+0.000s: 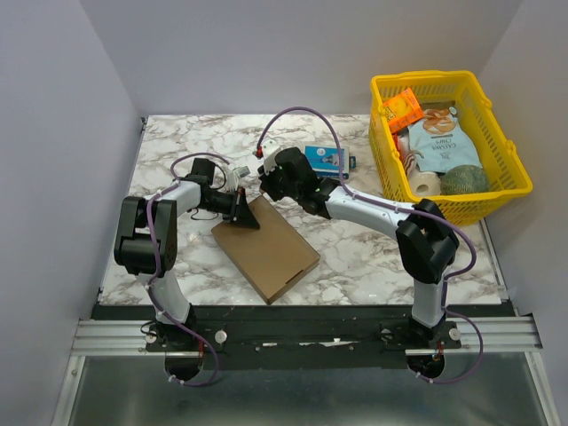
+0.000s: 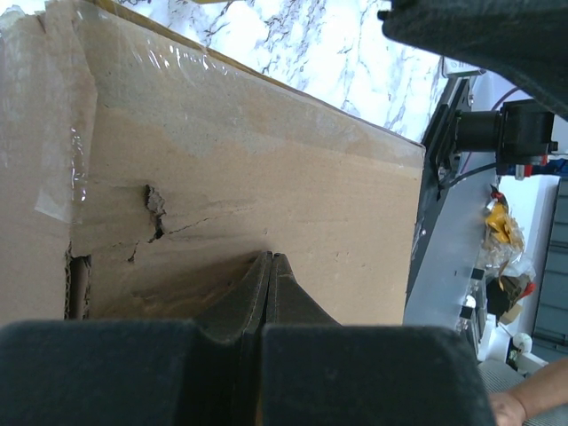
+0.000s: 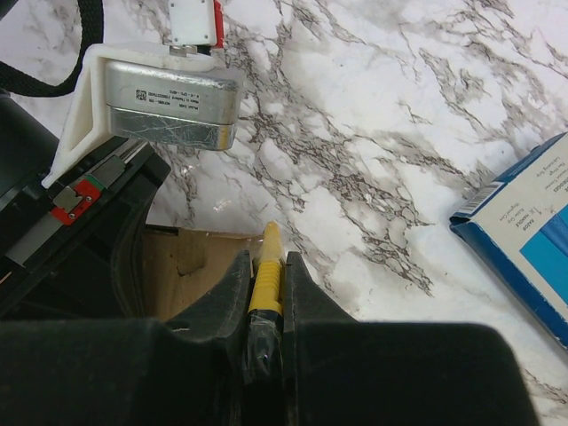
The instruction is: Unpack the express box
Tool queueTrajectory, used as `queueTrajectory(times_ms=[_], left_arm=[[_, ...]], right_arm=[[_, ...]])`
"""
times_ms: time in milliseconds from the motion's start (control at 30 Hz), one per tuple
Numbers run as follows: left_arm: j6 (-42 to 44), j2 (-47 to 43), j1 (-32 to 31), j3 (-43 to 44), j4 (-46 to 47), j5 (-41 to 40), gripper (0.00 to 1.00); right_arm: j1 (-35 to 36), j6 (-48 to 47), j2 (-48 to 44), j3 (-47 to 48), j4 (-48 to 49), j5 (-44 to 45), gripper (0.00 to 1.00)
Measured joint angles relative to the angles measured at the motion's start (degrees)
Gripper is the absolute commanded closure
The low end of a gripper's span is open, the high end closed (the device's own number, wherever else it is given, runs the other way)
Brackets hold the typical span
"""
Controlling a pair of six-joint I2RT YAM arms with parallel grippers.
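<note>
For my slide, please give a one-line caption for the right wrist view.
Right claw grips a yellow tool near the express box, blue box at right.

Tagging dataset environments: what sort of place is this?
Probably a lab test cell: plain white walls box in a marble-patterned tabletop, an aluminium rail lines its near edge, and the yellow basket of groceries looks staged.

The bench has a white marble-pattern top with grey veins. Plain pale grey walls close it at the back and on both sides. A metal rail runs along its near edge. The light is soft and even.
</note>
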Motion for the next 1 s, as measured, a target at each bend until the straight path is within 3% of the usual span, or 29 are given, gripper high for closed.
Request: queueTrajectory(times_ms=[1000], left_arm=[[-1.7, 1.1, 0.3, 0.7, -0.7, 0.6, 0.98]], right_arm=[[0.0, 0.1, -0.2, -0.7, -3.4, 0.0, 1.00]])
